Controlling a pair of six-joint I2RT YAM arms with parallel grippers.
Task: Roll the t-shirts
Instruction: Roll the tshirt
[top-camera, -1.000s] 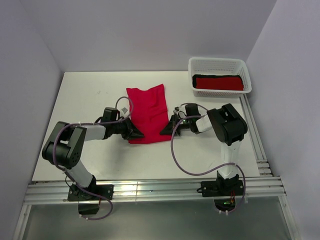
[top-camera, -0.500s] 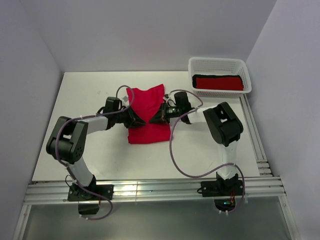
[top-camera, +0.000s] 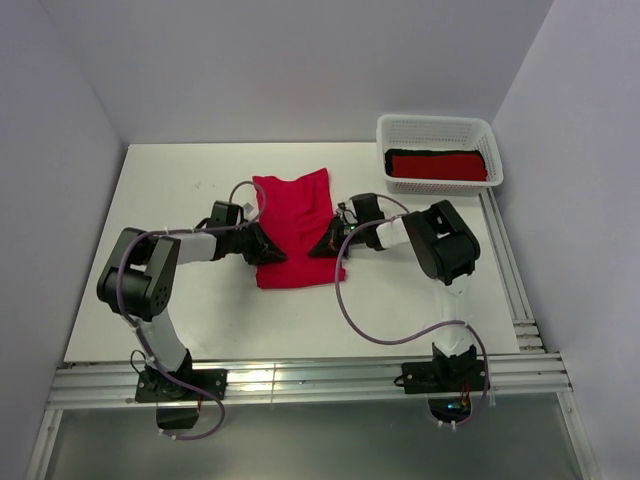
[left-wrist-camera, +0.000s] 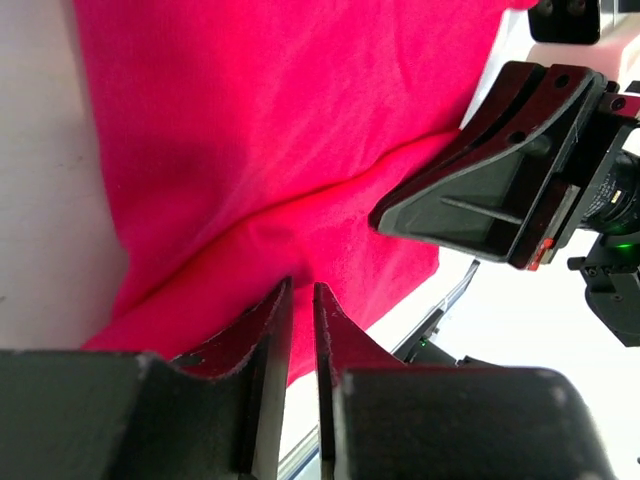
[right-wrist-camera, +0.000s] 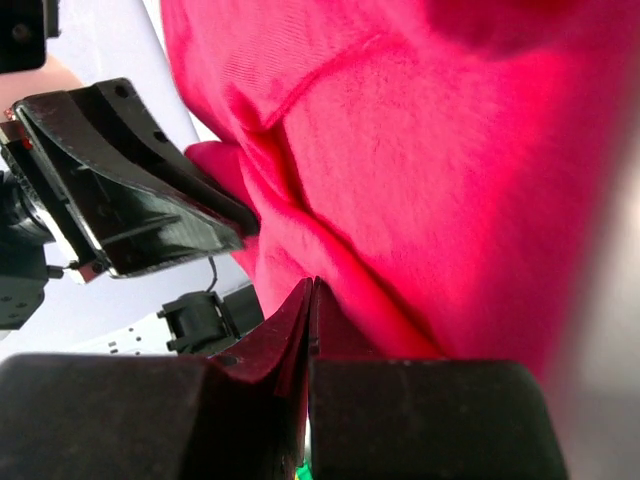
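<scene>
A bright crimson t-shirt (top-camera: 295, 215) lies flat on the white table (top-camera: 180, 200), with a soft fold ridge across its near half (left-wrist-camera: 300, 215) (right-wrist-camera: 300, 215). My left gripper (top-camera: 268, 252) (left-wrist-camera: 300, 288) lies low at the shirt's left edge. Its jaws stand a narrow slit apart and nothing shows between them. At the shirt's right edge, facing it, is my right gripper (top-camera: 322, 246) (right-wrist-camera: 312, 283), shut, with its tips against the cloth. Each wrist view shows the other gripper across the shirt.
A white basket (top-camera: 437, 122) stands at the back right. It holds a deep red rolled t-shirt (top-camera: 437, 166) with a black one (top-camera: 430, 152) behind it. An aluminium rail (top-camera: 300, 380) runs along the near table edge.
Both grippers went from the shirt's near hem up toward its middle, then came back a little toward me. The shirt's outline has hardly changed.
</scene>
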